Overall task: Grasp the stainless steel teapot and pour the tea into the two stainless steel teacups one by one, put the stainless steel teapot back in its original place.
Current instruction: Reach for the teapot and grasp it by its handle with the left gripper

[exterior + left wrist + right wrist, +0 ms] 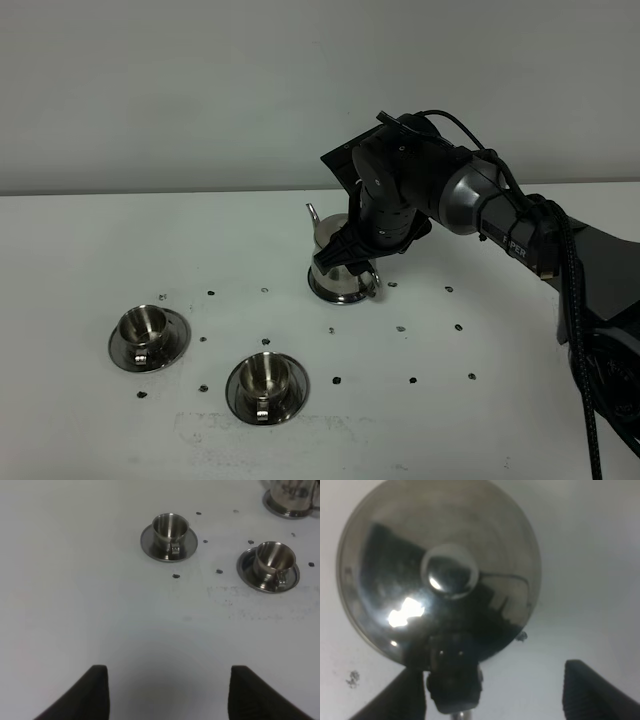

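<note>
Polished steel: you are risking a skewed, slipping grip, as the teapot (328, 274) handle (452, 680) is sitting off-centre between the jaws of the released right tool (492, 667); the left tool (167, 670) is idling, released.

Finish check: mirror steel on matt white.
Stainless steel teapot (330, 278) is mirror-polished metal, smooth all over; its lid (385, 555) and knob (450, 572) are glossy enough to throw back dark reflections, with faint smudging on the lid. The 2 stainless steel teacups (148, 323) (268, 372) and their saucers (120, 352) are the same bright polished steel. Tabletop (90, 240) is matt white and smooth, dotted with dark specks (459, 327), with a faint scuffed grey patch (260, 602) near the cups. Right arm (470, 195) shell is semi-gloss dark grey with matt black joints; left claw (168, 670) and right claw (495, 667) both have matt black fingers, plastic or rubber, can't tell which.
</note>
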`<state>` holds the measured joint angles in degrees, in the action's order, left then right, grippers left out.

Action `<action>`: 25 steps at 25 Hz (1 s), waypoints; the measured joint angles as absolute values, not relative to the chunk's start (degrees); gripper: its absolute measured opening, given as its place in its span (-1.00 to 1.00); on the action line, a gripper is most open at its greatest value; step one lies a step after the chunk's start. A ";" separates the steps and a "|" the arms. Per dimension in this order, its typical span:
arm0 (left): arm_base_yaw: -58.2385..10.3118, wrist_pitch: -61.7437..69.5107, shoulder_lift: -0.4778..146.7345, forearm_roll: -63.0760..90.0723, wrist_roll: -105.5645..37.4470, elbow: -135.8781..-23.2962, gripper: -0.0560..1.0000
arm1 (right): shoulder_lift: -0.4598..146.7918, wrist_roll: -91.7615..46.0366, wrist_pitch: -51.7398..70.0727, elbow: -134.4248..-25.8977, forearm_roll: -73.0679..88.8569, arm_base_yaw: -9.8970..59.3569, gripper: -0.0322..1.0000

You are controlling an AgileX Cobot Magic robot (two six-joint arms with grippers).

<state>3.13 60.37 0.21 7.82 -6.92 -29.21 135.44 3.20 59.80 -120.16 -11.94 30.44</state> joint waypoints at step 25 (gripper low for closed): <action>3.13 60.37 0.21 7.82 -6.87 -29.21 0.19 | 138.14 -5.72 58.62 -120.21 -9.06 30.44 -0.54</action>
